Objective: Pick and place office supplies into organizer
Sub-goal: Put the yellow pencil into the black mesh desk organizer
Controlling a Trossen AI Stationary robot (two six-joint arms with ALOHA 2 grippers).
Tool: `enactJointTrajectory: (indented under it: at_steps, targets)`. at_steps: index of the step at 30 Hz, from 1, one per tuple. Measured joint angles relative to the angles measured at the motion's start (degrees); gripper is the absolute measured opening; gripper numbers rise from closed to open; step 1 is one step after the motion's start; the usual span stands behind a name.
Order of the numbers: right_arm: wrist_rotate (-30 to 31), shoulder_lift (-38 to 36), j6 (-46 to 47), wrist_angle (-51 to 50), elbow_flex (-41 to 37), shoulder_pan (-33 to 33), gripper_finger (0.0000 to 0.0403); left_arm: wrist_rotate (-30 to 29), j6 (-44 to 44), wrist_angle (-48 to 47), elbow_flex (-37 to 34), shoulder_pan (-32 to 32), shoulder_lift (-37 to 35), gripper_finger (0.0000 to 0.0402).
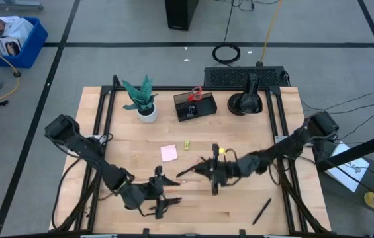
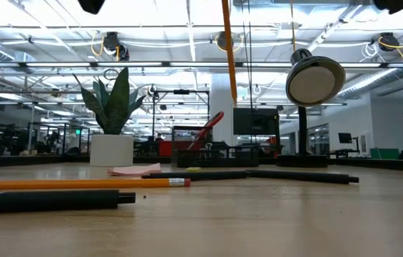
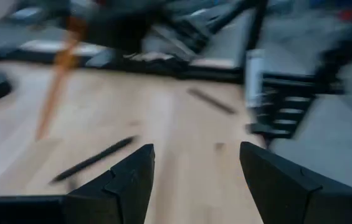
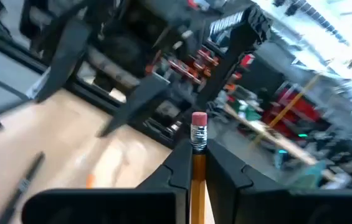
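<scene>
My right gripper (image 1: 204,168) hangs above the middle of the table, shut on an orange pencil (image 4: 195,180). The pencil also shows in the left wrist view (image 3: 57,81) and in the low view (image 2: 227,50). My left gripper (image 3: 194,171) is open near the front edge (image 1: 165,193), with nothing between its fingers. The dark organizer (image 1: 195,106) stands at the back, with red scissors (image 1: 196,94) standing in it. A pink sticky pad (image 1: 169,153), a tiny yellow piece (image 1: 187,144) and a black pen (image 1: 261,211) lie flat on the table. My right gripper pinches the pencil's shaft (image 4: 195,171) between its two fingers, a short way below the eraser end (image 4: 199,132), which sticks out past them. The fingers lie across the pencil. It is lifted clear of the table and hangs steeply, its pointed end (image 3: 40,129) lowest.
A teal plant in a white pot (image 1: 145,102) and a black round domed object (image 1: 246,102) stand at the back beside the organizer. Another orange pencil (image 2: 80,183) and a black pen (image 2: 44,200) lie near the front edge. Bare wood lies right of centre.
</scene>
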Motion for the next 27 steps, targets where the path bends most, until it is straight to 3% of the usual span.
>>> enactJointTrajectory:
  at_steps: [3, 5, 9, 12, 16, 19, 27]
  targets:
    - [-9.0, -2.49, 5.83, -2.77, -0.04, -4.24, 0.002, 2.69, 6.01, 11.81, -7.65, 0.72, -3.52, 0.0241]
    - [-12.81, -3.23, 7.96, -3.03, -0.08, -6.99, 0.002, 8.68, 9.59, 18.57, -11.89, 1.71, -6.37, 0.0241]
    - [-14.31, -4.79, 6.16, -3.06, -0.08, -12.03, 0.002, 19.58, 14.82, 25.76, -19.84, 2.85, -12.94, 0.0241]
    - [-15.81, -5.75, 6.0, -2.1, -0.07, -16.37, 0.002, 20.28, 16.17, 27.26, -24.76, 4.0, -17.82, 0.0241]
    - [-23.82, -5.75, 11.73, -2.07, 0.38, -23.88, 0.002, 20.44, 15.56, 30.06, -31.08, 5.97, -21.74, 0.0241]
    - [-26.45, -5.7, 12.79, -1.29, 0.44, -28.76, 0.002, 20.31, 15.32, 34.51, -34.12, 7.22, -22.86, 0.0241]
    - [-33.97, -3.02, 19.21, 7.26, 1.0, -38.04, 0.002, 15.32, 15.55, 35.43, -35.5, 8.96, -22.99, 0.0241]
